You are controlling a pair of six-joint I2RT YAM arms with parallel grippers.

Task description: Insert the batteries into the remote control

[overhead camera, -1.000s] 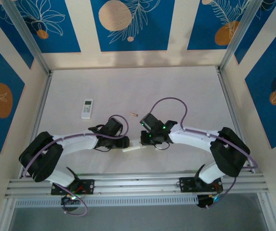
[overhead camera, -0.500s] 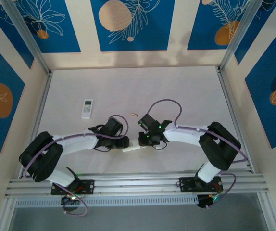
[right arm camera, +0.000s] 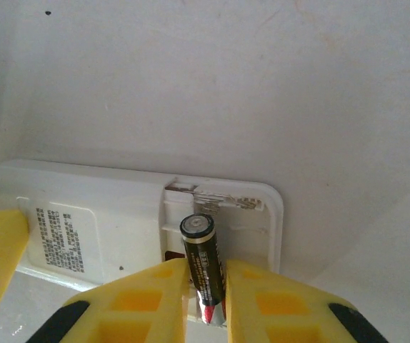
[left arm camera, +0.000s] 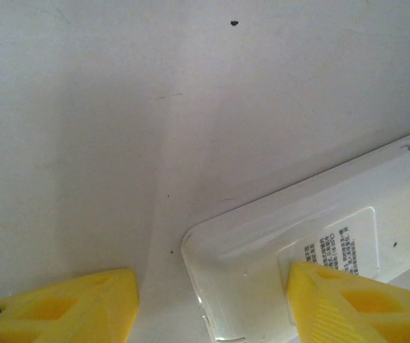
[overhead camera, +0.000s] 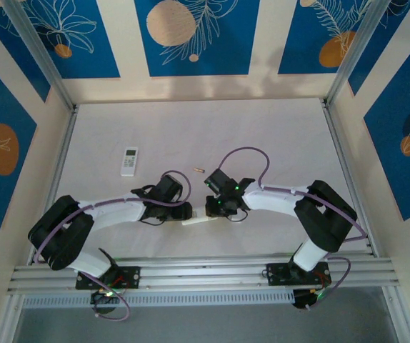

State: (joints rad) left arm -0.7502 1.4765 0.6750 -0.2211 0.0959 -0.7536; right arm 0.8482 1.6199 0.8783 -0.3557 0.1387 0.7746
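Observation:
A white remote control point(right arm camera: 83, 221) lies face down, its battery compartment point(right arm camera: 251, 229) uncovered at the right end. My right gripper point(right arm camera: 206, 275) is shut on a black-and-gold battery point(right arm camera: 201, 246), tilted with its flat end over the compartment. In the top view this gripper point(overhead camera: 211, 207) is at the remote's point(overhead camera: 196, 220) right end. My left gripper point(left arm camera: 212, 293) is open over the remote's point(left arm camera: 276, 236) other end: one yellow finger point(left arm camera: 348, 307) is above its labelled back, the other stands clear of its edge. Another battery point(overhead camera: 198, 170) lies loose farther back.
A second, smaller white remote point(overhead camera: 129, 161) lies at the back left of the white table point(overhead camera: 262, 136). Metal rails point(overhead camera: 191, 275) run along the near edge, and patterned blue walls close in the sides.
The right gripper has shifted slightly left with the battery, and its elbow has swung inward. The left arm has stayed still.

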